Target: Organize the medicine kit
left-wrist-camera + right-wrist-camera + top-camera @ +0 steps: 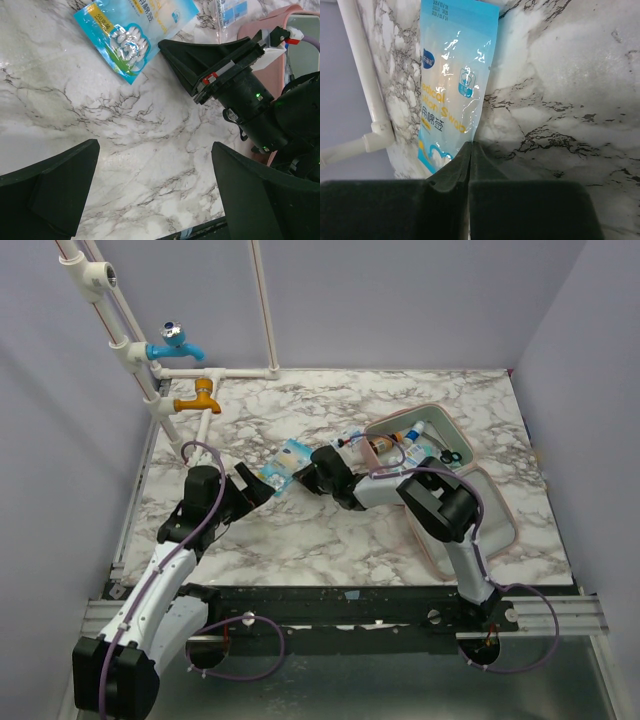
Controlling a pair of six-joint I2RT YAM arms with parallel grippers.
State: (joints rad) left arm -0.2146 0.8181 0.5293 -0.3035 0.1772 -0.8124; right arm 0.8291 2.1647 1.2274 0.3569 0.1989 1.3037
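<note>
The pink medicine kit [440, 412] lies open at the right of the marble table, its two halves spread out, with small bottles and a tube in the far half; its pink edge also shows in the left wrist view [260, 27]. A blue-white cotton swab sachet [285, 465] lies flat left of it [131, 35] [455, 90]. My right gripper [312, 468] reaches left, and its shut tips [162, 45] [470, 145] pinch the sachet's right edge. My left gripper [262, 485] [155, 145] is open and empty over bare marble, just short of the sachet.
A second clear-blue sachet [350, 438] lies between the swab sachet and the kit [232, 10]. White pipes with a blue tap [175, 345] and an orange tap [200, 398] stand at the back left; a pipe shows in the right wrist view [365, 85]. Walls enclose the table.
</note>
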